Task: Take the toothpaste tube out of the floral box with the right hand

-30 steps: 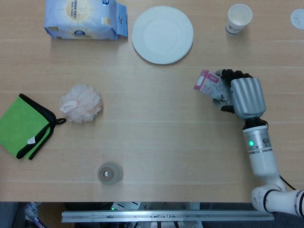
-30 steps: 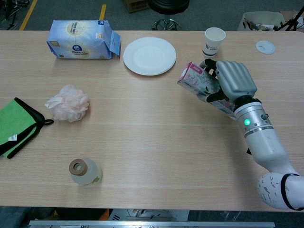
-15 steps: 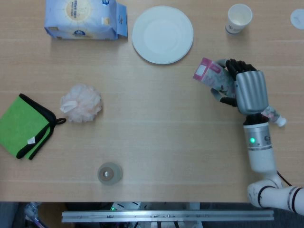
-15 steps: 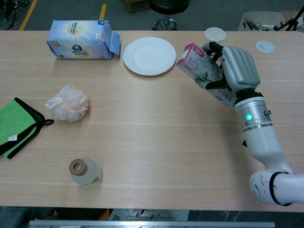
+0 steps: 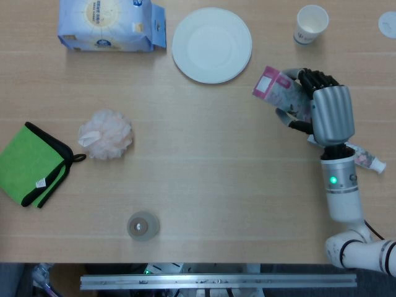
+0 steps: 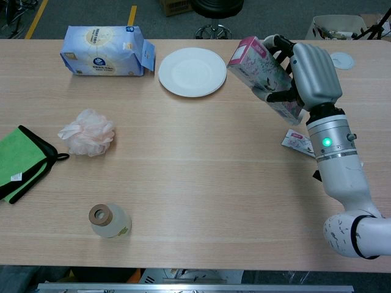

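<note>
My right hand [image 5: 331, 114] [image 6: 311, 73] grips the floral box [image 5: 281, 98] [image 6: 261, 72] and holds it tilted above the table, its pink end up and to the left. The toothpaste tube [image 5: 364, 158] [image 6: 297, 141] lies on the table below the box's lower end, partly hidden by my wrist; its white cap end shows in the head view. Whether the tube still touches the box I cannot tell. My left hand is in neither view.
A white plate [image 5: 211, 44] and a blue tissue pack [image 5: 108, 26] sit at the back. A paper cup [image 5: 310, 25] stands behind my right hand. A pink bath puff [image 5: 106, 133], green cloth [image 5: 30, 163] and small jar [image 5: 143, 226] lie to the left.
My right hand has lifted the floral box higher and tilted it more. The toothpaste tube has slid out of the lower end onto the table.
</note>
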{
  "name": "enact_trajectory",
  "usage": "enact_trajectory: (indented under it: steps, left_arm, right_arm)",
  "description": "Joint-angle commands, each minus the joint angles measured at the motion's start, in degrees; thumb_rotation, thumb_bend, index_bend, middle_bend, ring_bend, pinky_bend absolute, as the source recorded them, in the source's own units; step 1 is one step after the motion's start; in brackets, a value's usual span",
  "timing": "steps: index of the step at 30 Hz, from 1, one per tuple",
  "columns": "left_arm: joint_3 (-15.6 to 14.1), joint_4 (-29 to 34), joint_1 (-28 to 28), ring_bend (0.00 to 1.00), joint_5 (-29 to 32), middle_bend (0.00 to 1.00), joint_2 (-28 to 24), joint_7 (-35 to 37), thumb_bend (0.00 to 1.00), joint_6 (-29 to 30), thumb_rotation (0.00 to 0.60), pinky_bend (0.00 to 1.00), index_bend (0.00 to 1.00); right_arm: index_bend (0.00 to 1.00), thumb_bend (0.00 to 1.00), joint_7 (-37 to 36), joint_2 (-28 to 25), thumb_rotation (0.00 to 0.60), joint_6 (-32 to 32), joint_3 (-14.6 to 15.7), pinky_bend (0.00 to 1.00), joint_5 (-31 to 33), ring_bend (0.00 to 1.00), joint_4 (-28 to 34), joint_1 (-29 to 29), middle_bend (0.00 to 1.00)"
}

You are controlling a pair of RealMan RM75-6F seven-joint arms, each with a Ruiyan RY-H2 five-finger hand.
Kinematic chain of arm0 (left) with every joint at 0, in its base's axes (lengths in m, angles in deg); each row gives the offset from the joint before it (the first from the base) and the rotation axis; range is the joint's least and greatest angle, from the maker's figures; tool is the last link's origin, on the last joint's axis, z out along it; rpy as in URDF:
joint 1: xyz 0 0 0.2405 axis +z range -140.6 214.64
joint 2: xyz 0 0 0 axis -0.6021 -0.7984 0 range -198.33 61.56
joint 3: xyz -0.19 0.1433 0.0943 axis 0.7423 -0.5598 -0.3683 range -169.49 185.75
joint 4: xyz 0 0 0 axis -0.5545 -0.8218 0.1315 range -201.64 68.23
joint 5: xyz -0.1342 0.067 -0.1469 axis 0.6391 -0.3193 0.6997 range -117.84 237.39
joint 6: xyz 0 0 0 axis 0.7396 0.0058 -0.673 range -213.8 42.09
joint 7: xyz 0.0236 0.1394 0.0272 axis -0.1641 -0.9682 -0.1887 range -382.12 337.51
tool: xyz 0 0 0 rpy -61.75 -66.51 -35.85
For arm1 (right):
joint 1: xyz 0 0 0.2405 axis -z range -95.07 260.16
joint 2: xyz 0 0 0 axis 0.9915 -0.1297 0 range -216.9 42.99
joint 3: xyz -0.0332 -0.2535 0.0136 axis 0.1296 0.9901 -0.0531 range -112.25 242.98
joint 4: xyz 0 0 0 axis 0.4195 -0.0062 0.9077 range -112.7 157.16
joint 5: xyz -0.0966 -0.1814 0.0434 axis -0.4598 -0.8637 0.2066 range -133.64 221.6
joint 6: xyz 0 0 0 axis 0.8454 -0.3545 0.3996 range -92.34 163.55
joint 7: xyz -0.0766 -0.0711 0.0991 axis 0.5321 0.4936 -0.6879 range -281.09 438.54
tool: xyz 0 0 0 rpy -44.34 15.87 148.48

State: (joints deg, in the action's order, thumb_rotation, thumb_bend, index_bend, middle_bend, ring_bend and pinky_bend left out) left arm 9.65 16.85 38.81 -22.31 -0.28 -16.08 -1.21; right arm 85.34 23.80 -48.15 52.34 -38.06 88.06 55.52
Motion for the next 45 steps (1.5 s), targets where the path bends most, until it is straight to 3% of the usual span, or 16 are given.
enact_trajectory:
  steps: [1,5,8,12,19,25,33,38,45]
  left_arm:
    - [0.0,0.2,-0.1,0.34,0.0,0.38,-0.1,-0.2,0.01,0.0,0.600,0.57,0.42]
    - [0.0,0.6,-0.2,0.34,-0.1,0.38,-0.3,-0.6,0.01,0.0,0.600,0.57,0.42]
    - [0.0,0.9,-0.3,0.34,-0.2,0.38,-0.3,-0.8,0.01,0.0,0.600,0.57,0.42]
    - [0.0,1.3,-0.4,0.34,-0.3,0.38,-0.5,-1.2,0.01,0.1,0.600,0.57,0.42]
    - [0.2,2.6,-0.9,0.34,-1.0,0.38,-1.1,-2.3,0.01,0.5,0.600,0.57,0.42]
    - [0.9,4.4,-1.6,0.34,-2.2,0.38,-1.3,-4.2,0.01,1.7,0.600,0.57,0.42]
    - [1.8,6.2,-2.8,0.34,-3.3,0.38,-0.3,-6.0,0.01,2.7,0.600,0.57,0.42]
    - [2.6,6.3,-3.5,0.34,-3.9,0.38,0.8,-6.0,0.01,3.7,0.600,0.57,0.41]
    - [3.7,5.6,-4.1,0.34,-5.7,0.37,2.5,-5.8,0.01,6.3,0.600,0.56,0.40]
  right_arm:
    - [0.39,0.18,1.6,-2.7,0.600,3.2,1.1,0.52,1.0,0.40,3.5,0.3,0.44]
    - [0.20,0.02,3.5,-5.4,0.600,5.0,1.6,0.46,1.2,0.30,6.9,0.3,0.30]
    - [0.06,0.00,3.7,-6.4,0.600,4.9,1.6,0.42,0.9,0.20,8.2,0.3,0.16]
    - [0.00,0.00,2.9,-6.6,0.600,3.6,1.3,0.39,-0.3,0.14,8.2,0.4,0.08]
    - [0.00,0.00,3.2,-9.0,0.600,2.0,0.7,0.30,-1.7,0.12,10.2,0.7,0.07]
    - [0.08,0.00,8.8,-18.3,0.600,4.0,2.5,0.29,-1.7,0.13,20.1,2.2,0.13]
    - [0.12,0.00,19.4,-33.6,0.600,9.5,8.1,0.29,1.6,0.12,34.4,5.3,0.15]
    - [0.12,0.00,22.1,-42.4,0.600,13.7,12.1,0.29,3.6,0.12,40.9,6.5,0.15]
    - [0.20,0.00,18.7,-48.2,0.600,14.4,16.4,0.29,-0.2,0.12,41.8,8.5,0.20]
